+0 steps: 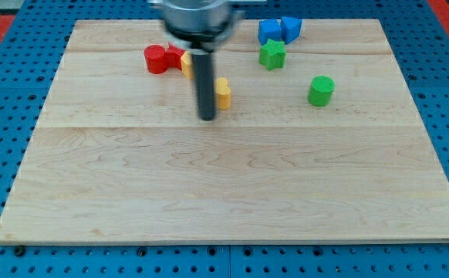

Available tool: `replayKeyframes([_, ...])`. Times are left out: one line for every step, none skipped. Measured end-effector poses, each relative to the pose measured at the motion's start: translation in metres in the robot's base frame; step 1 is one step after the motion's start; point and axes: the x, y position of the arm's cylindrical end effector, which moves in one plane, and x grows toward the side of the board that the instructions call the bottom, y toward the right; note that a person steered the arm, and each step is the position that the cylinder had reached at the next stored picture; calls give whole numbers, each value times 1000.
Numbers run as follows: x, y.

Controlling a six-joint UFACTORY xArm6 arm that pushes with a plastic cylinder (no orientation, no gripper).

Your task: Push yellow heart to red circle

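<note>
The red circle [156,59] lies at the upper left of the wooden board [232,193]. A second red block [175,55] sits against its right side. A yellow block [187,65] lies just right of those, partly hidden by the rod; its shape is not clear. Another yellow block [222,92] lies to the right of the rod, shape also unclear. My tip [207,117] rests on the board just left of and below this second yellow block, close to it.
Two blue blocks [269,31] [291,28] sit at the view's top, right of centre. A green star-like block [271,54] lies below them. A green cylinder [321,90] stands further right. A blue pegboard surrounds the board.
</note>
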Motion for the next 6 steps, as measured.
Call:
replayKeyframes([-8, 39])
replayKeyframes([-28, -4])
replayKeyframes([-45, -40])
replayKeyframes([-50, -60])
replayKeyframes([-38, -35])
replayKeyframes([-57, -66])
